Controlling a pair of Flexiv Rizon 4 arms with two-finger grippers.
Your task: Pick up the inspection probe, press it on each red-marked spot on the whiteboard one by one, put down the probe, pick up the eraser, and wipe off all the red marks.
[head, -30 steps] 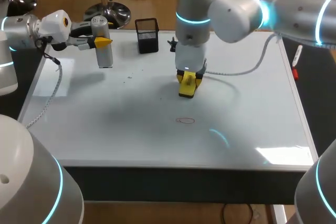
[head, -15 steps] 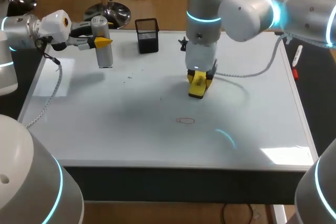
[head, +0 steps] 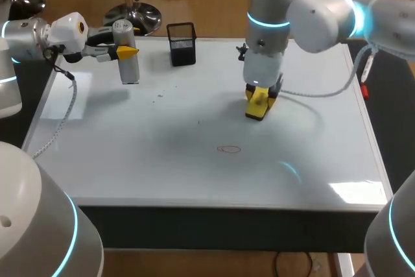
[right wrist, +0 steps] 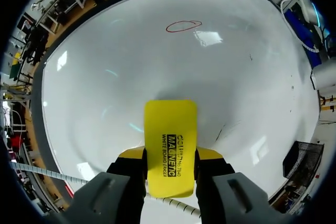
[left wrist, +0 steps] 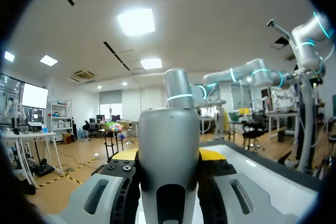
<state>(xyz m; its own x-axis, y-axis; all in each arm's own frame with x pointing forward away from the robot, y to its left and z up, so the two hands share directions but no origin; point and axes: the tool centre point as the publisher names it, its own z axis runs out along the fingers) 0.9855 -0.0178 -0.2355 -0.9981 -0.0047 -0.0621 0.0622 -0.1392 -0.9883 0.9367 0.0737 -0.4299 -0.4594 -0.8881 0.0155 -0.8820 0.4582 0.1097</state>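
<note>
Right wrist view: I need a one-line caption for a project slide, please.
End effector shut on the yellow eraser, facing the whiteboard, with one red oval mark ahead.

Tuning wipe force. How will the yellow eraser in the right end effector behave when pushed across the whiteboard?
Probably stiff: the eraser is a flat block jutting past the right end effector without sagging. Likely light for its size, since it looks like plastic. The whiteboard is glossy, so it should slide easily. Gripped near one end, it may pivot under drag.
</note>
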